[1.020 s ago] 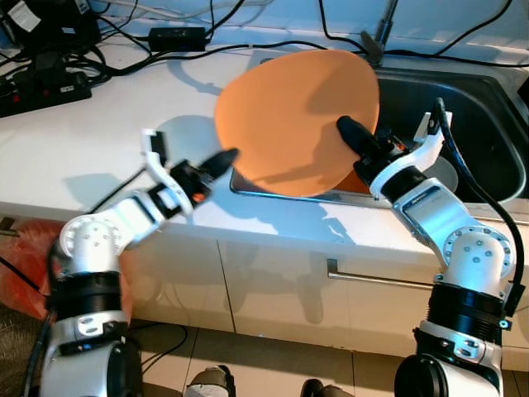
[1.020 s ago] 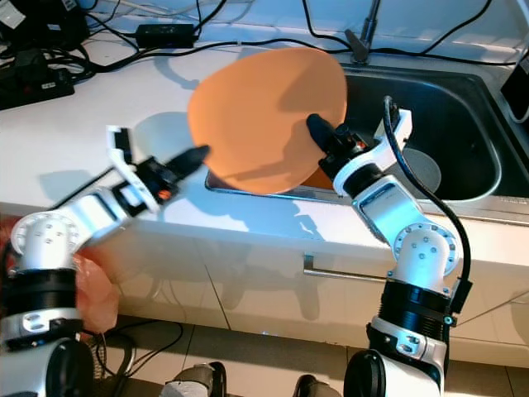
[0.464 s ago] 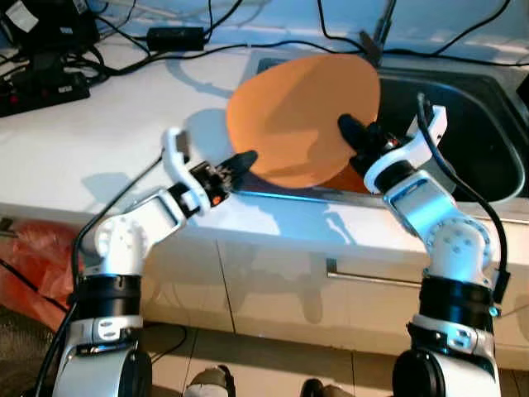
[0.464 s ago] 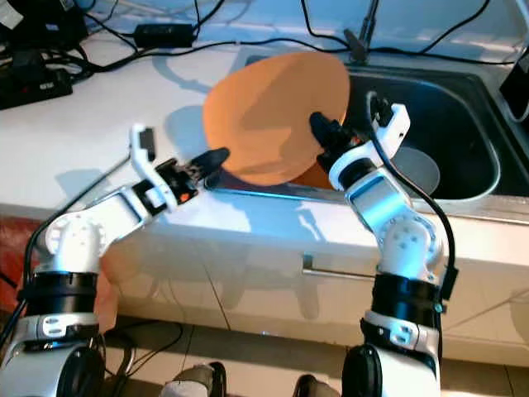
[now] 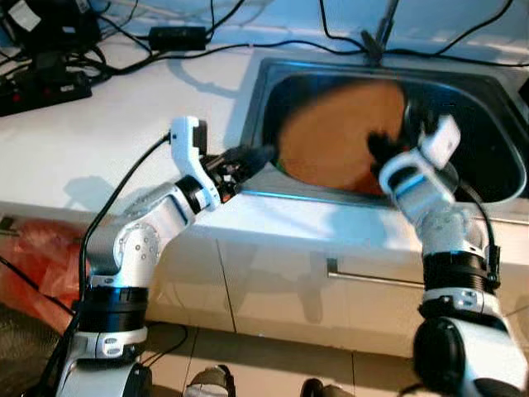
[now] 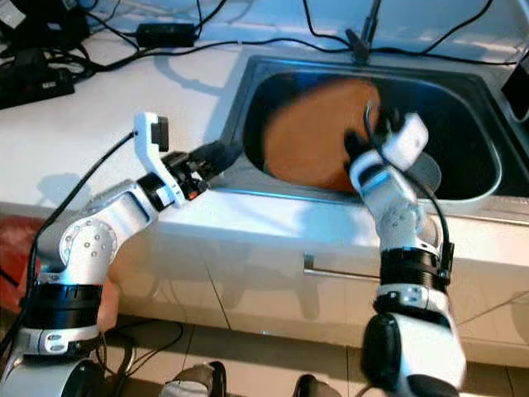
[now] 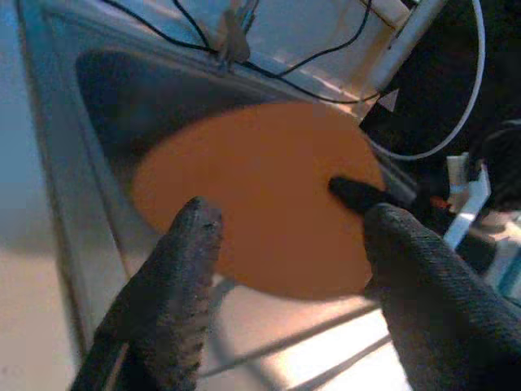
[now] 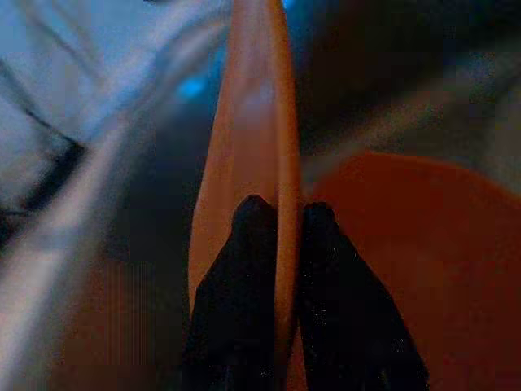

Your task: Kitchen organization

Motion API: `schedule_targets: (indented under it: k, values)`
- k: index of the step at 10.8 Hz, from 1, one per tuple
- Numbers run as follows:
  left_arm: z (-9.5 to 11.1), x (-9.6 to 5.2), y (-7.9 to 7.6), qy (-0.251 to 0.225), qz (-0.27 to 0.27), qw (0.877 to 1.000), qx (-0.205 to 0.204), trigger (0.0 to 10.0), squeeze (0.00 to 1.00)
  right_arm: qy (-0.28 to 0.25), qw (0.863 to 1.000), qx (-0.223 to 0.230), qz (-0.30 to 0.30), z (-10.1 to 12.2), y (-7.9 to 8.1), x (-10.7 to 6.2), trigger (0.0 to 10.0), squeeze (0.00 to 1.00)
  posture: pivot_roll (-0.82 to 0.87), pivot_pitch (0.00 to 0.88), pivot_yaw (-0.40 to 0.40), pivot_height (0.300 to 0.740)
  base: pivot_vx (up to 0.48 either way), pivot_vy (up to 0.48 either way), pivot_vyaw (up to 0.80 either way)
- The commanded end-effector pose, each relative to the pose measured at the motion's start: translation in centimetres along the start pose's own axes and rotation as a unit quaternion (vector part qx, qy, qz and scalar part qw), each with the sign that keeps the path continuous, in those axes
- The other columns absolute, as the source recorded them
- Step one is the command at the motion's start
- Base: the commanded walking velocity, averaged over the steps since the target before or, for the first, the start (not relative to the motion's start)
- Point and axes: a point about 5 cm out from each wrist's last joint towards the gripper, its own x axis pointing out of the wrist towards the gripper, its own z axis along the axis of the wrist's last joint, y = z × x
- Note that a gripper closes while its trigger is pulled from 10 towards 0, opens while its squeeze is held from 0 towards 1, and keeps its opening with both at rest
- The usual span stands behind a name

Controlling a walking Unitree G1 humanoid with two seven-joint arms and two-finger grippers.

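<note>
Cool bluish light washes the white counter (image 5: 99, 149), brightest beside the sink (image 5: 273, 70), whose basin stays dark. Arm shadows fall softly on the counter's front edge. The right claw (image 5: 388, 149) and orange plate (image 5: 347, 145) inside the sink are smeared by motion blur. The right wrist view is dim, grainy and out of focus.

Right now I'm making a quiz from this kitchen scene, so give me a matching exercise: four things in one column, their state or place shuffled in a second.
Things:
1. orange plate
2. left gripper
3. right gripper
4. power adapter

States or places:
A. open, at the sink's left rim
B. on the white counter, cables attached
C. down inside the sink
D. pinching the plate's edge

Pairs: 1-C, 2-A, 3-D, 4-B
</note>
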Motion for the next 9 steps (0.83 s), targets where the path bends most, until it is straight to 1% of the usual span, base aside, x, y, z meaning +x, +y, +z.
schedule_targets:
  k: [1,2,4,5,6,7,8,9]
  values:
    - [0.1,0.0,-0.4,0.005,0.001,1.000,0.028,10.0,1.00,-0.026,0.999,-0.018,0.004,1.2,0.3,0.5,0.0,0.00,0.20,0.157,0.002,0.740,0.000,0.000,0.00]
    - [-0.1,-0.1,-0.7,0.015,0.001,0.998,0.063,10.0,1.00,-0.034,0.998,-0.035,-0.026,1.5,-0.7,1.0,0.0,0.00,0.21,0.164,0.002,0.740,0.000,0.000,0.00]
    - [-0.4,-0.4,-1.0,0.040,-0.004,0.992,0.117,10.0,1.00,-0.024,0.994,-0.085,-0.069,1.2,-2.0,1.4,0.0,0.00,0.23,0.173,0.004,0.740,0.000,0.000,0.00]
    - [-0.2,-0.5,-0.6,0.046,0.010,0.988,0.144,10.0,1.00,-0.015,0.989,-0.120,-0.081,0.9,-2.5,1.5,0.0,0.00,0.23,0.177,0.006,0.740,0.000,0.000,0.00]
    - [-0.1,-0.5,-0.5,0.044,0.014,0.988,0.150,10.0,1.00,-0.015,0.988,-0.128,-0.090,0.9,-3.0,1.4,0.0,0.00,0.23,0.183,0.012,0.740,0.000,0.000,0.00]
    - [-0.2,-0.5,-0.7,0.048,0.011,0.986,0.160,10.0,1.00,-0.010,0.985,-0.143,-0.100,0.9,-3.6,1.3,1.8,0.00,0.24,0.187,0.016,0.740,0.000,0.000,0.00]
    - [-0.2,-0.4,-0.9,0.052,0.007,0.983,0.175,10.0,1.00,0.003,0.978,-0.178,-0.112,0.7,-4.0,1.2,10.0,0.00,0.24,0.189,0.017,0.740,0.000,0.000,0.00]
    - [-0.2,-0.4,-0.9,0.053,0.006,0.982,0.180,10.0,1.00,0.008,0.975,-0.190,-0.116,0.6,-4.1,1.1,10.0,0.00,0.24,0.191,0.018,0.740,0.000,0.000,0.00]
